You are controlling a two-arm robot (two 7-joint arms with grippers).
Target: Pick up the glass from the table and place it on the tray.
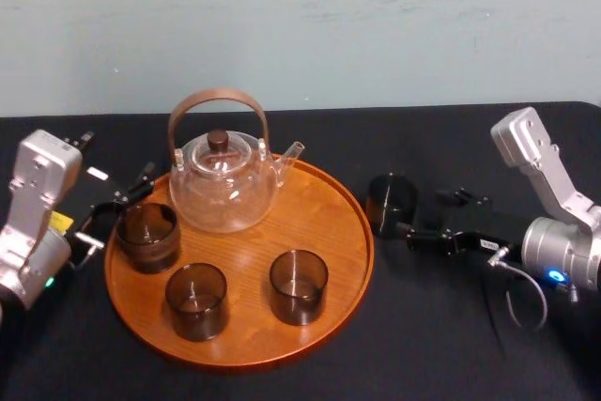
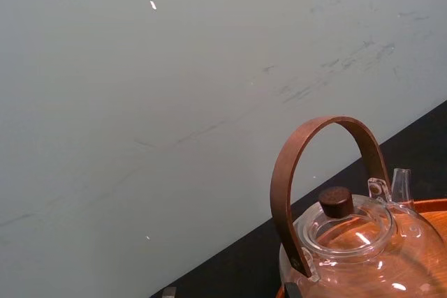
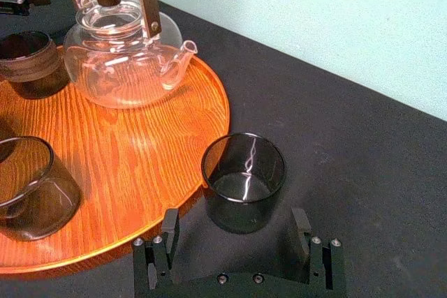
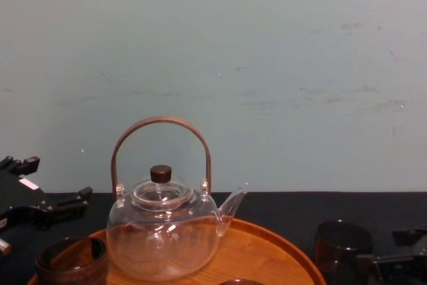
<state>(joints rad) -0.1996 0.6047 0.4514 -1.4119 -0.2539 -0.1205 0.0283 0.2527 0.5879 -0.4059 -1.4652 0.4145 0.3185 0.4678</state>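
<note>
My left gripper (image 1: 115,211) hangs low over the table (image 1: 441,326) at the tray's (image 1: 324,218) left edge. Its fingers are spread wide and hold nothing. Just beside them, inside the rim, a dark cup (image 1: 148,236) stands upright. I cannot tell whether a finger touches it.

Behind that cup, toward the back of the tray, stands the clear glass teapot (image 1: 223,190). It has a bent wooden handle and a dark knob on its lid, and its spout points to my right. Toward the front of the tray stand a second cup (image 1: 196,300) and, to its right, a third cup (image 1: 299,285). Both are dark, upright and set apart from each other.

Past the tray's right rim the glass (image 3: 243,181) stands upright on the black table. It is off the tray and just beside the rim.

My right gripper (image 3: 235,214) hangs low over the table at the glass's right side and points toward the tray. Its fingers are wide apart, both still short of the glass. In the right wrist view a gap shows between each finger and the glass wall, so I have no grip on it.
</note>
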